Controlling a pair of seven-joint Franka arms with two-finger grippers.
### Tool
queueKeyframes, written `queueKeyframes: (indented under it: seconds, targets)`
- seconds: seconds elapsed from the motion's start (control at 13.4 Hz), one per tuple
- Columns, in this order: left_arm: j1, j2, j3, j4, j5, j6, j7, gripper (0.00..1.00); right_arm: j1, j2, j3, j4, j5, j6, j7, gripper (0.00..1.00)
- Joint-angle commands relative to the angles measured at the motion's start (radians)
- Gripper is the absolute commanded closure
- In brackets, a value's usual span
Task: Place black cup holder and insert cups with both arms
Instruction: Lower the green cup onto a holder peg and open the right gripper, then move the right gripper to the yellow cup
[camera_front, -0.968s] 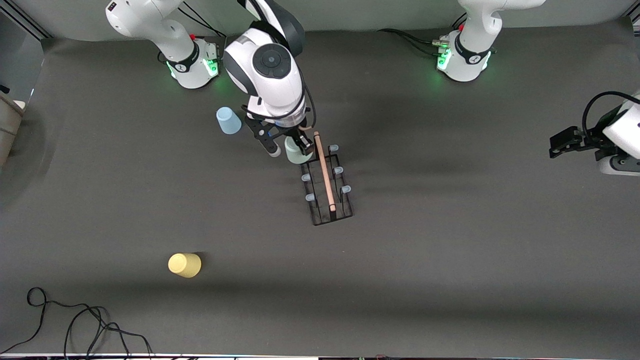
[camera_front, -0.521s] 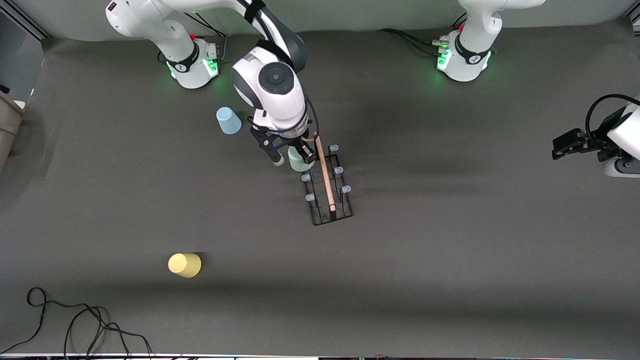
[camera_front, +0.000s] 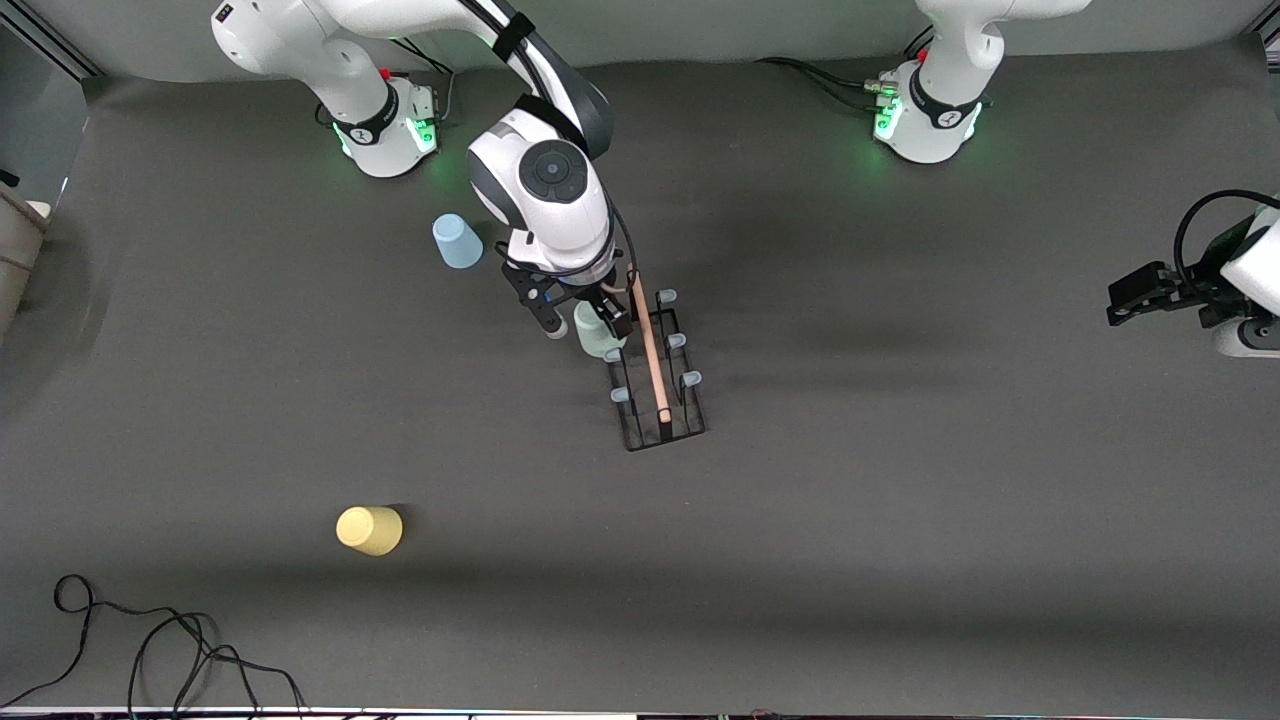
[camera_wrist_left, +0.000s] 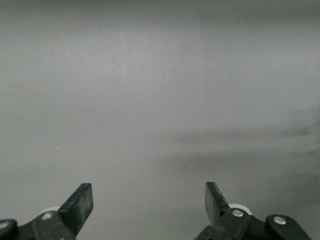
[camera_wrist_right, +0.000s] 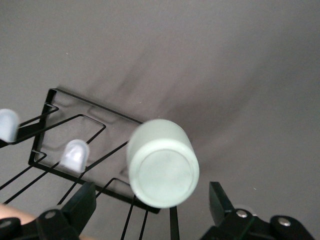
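Observation:
The black cup holder (camera_front: 665, 436) stands mid-table, its wooden rod (camera_front: 651, 355) running along the top. A mint green cup (camera_front: 598, 337) sits bottom-up and slightly tilted at the rack's end nearest the robots. My right gripper (camera_front: 585, 322) straddles it, open. In the right wrist view both fingers stand clear of the cup (camera_wrist_right: 162, 162), my right gripper (camera_wrist_right: 151, 192) is wide, and rack wire (camera_wrist_right: 50, 93) and pale pegs (camera_wrist_right: 75, 155) show beside it. A light blue cup (camera_front: 456, 241) stands near the right arm's base. A yellow cup (camera_front: 369, 530) stands nearer the front camera. My left gripper (camera_front: 1135, 292) waits open.
A black cable (camera_front: 150, 640) lies coiled at the table's front corner toward the right arm's end. In the left wrist view my left gripper (camera_wrist_left: 148, 192) has only bare grey table under it.
The right arm brought the mint cup down onto the rack's end, then its fingers opened and let it go. The left arm barely shifted.

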Motion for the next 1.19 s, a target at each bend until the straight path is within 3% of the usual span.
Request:
queueKeyframes:
  seconds: [0.0, 0.3, 0.67, 0.97, 1.12]
  targets:
    - [-0.01, 0.015, -0.001, 0.007, -0.008, 0.005, -0.02, 0.0, 0.0, -0.015, -0.033, 0.18, 0.002, -0.225, -0.034, 0.0]
    - [-0.013, 0.015, -0.001, 0.007, -0.008, 0.007, -0.028, 0.0, -0.001, -0.016, -0.203, 0.339, 0.013, -0.433, -0.447, 0.0]
    - [-0.016, 0.015, -0.009, 0.007, -0.008, -0.012, -0.051, 0.0, -0.023, -0.013, -0.518, 0.342, 0.016, -0.445, -1.239, 0.0]
    - [-0.016, 0.016, -0.01, 0.005, -0.006, -0.013, -0.051, 0.0, -0.245, 0.057, -0.525, 0.421, 0.132, -0.431, -1.652, 0.0]
    - [-0.025, 0.015, -0.01, 0.005, -0.006, -0.016, -0.066, 0.0, -0.291, 0.122, -0.518, 0.489, 0.142, -0.43, -1.69, 0.0]
